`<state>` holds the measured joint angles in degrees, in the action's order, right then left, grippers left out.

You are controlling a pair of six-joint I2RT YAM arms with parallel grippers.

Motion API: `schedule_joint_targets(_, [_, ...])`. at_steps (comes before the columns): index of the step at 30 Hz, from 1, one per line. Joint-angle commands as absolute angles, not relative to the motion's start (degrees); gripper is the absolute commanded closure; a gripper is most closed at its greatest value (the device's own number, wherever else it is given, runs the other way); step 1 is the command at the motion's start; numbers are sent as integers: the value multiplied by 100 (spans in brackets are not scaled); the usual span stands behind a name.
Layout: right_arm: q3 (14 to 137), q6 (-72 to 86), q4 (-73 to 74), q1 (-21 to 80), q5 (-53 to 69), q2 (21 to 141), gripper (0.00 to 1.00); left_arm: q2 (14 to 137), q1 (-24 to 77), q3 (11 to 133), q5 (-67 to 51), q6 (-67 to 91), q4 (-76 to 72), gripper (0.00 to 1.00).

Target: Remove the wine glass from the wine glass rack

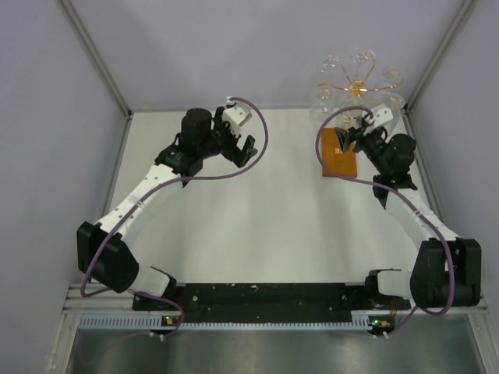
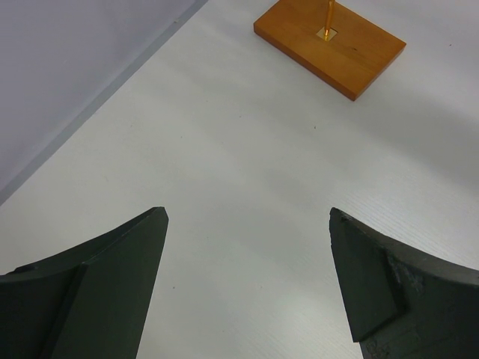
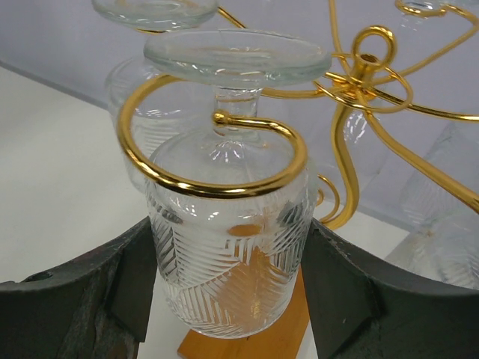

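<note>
The wine glass rack [image 1: 359,86] stands at the back right, with gold scroll arms above an orange-brown wooden base [image 1: 340,156]. Several clear glasses hang upside down from it. In the right wrist view a patterned wine glass [image 3: 228,254] hangs by its foot in a gold scroll [image 3: 217,187]. My right gripper [image 3: 228,292] has its fingers pressed against both sides of this glass's bowl. It reaches into the rack from the right [image 1: 355,132]. My left gripper [image 1: 245,152] is open and empty over the table, at the back and left of the middle. It shows wide open in its wrist view [image 2: 247,217].
The rack's wooden base [image 2: 352,52] and gold stem foot [image 2: 329,15] lie ahead of the left gripper. Other hanging glasses [image 3: 441,224] crowd the right gripper's side. Grey walls close the table at the back and sides.
</note>
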<state>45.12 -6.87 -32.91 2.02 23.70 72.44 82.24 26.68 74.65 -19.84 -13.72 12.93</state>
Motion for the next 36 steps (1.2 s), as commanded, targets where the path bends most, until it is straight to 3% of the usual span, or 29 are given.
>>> schedule_joint_targets(1, [4807,-492,-3788,202,1679,7224,100,8042,2689,7444,-2004,-1354,976,6])
schedule_joint_targets(13, [4597,-387,-3569,193,1117,6909,100,7963,2689,7374,-2004,-1389,958,6])
schedule_joint_targets(22, [4123,-237,-2989,141,1362,6145,100,7989,2698,7313,-2109,-1345,809,6])
schedule_joint_targets(36, [3612,896,1122,141,1581,3693,100,7410,3093,6418,-2487,-2406,361,9])
